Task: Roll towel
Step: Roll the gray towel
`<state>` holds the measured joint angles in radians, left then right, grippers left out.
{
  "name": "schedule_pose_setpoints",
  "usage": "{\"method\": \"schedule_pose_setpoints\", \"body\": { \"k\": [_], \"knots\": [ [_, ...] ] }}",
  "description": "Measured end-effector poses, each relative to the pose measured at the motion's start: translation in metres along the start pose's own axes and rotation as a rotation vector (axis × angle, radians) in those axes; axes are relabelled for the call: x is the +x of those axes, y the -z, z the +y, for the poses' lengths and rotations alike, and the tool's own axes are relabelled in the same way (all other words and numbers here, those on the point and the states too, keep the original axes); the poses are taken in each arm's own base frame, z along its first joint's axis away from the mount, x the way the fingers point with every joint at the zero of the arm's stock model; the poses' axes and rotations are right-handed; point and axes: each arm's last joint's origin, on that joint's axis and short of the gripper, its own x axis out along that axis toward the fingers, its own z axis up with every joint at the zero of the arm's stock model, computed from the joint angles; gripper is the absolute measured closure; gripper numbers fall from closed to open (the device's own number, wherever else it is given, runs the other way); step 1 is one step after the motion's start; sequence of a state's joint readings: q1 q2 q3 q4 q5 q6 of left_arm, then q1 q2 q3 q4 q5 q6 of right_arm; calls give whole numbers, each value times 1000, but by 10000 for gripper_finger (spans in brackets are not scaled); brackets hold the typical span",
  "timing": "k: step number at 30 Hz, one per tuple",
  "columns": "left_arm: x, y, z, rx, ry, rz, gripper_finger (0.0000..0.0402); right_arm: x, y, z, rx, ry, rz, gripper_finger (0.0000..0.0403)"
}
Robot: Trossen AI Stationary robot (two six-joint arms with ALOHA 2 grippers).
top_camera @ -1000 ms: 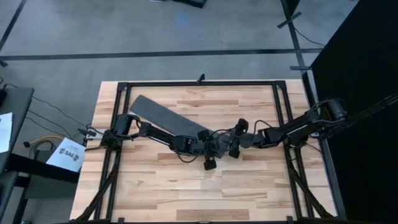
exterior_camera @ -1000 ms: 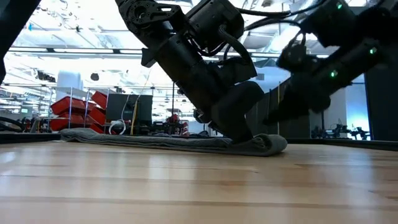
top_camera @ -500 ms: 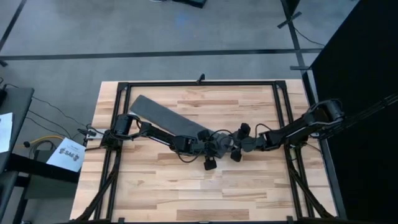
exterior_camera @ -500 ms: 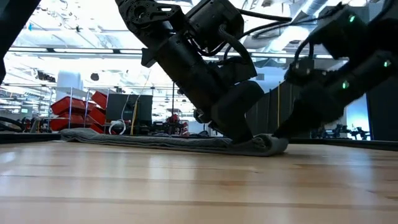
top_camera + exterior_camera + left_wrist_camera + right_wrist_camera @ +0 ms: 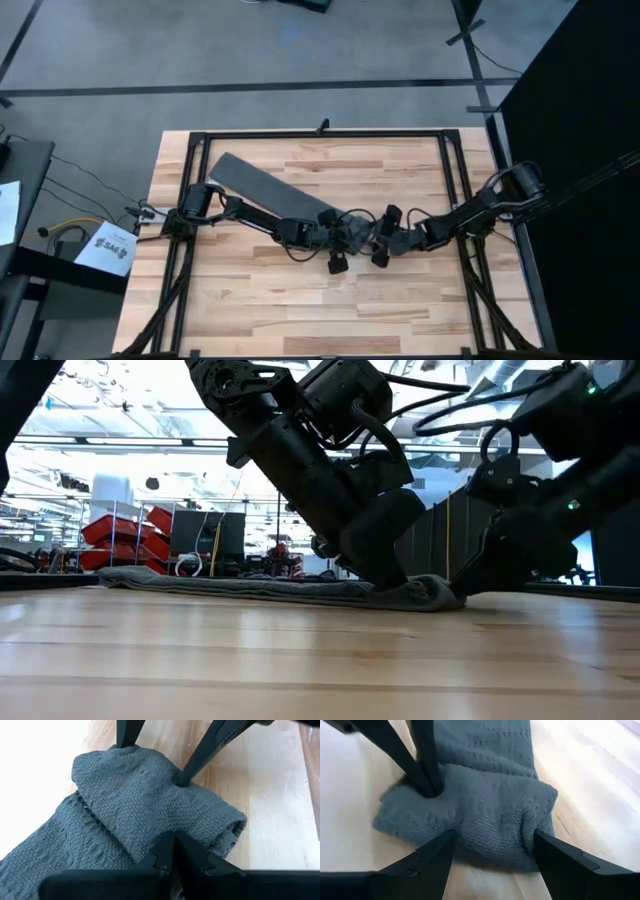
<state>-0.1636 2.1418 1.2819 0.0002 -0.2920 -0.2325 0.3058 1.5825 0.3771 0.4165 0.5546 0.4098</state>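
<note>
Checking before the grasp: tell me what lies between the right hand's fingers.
The towel's folded end lies between the right hand's open fingers, seen in the right wrist view.

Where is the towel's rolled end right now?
In the high view the towel runs diagonally from the table's far left; its rolled end lies near the centre, between the left gripper and right gripper.

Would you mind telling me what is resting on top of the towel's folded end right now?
The left gripper presses its shut fingers down onto the towel at the fold. What lies inside the fold is covered by cloth.
</note>
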Motion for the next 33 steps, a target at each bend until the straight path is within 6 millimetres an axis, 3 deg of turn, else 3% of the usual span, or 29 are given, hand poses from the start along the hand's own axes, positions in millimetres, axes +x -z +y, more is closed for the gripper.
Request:
{"method": "schedule_pose_setpoints", "body": {
  "k": [11, 14, 22, 27, 33],
  "knots": [
    [0, 0, 0, -7, 3, 2, 396, -37, -32, -6, 4, -39, -118, 148],
    [0, 0, 0, -8, 3, 2, 396, -31, -26, -2, -2, -36, -91, 148],
    [0, 0, -1, -16, 4, 3, 396, 8, 5, 8, -45, 18, -11, 148],
    [0, 0, -1, -17, 5, 3, 396, -5, -1, 2, -72, 10, 16, 148],
    [-1, 1, -2, -21, 9, 5, 396, -27, -28, -10, -27, -2, -87, 148]
  ]
}}
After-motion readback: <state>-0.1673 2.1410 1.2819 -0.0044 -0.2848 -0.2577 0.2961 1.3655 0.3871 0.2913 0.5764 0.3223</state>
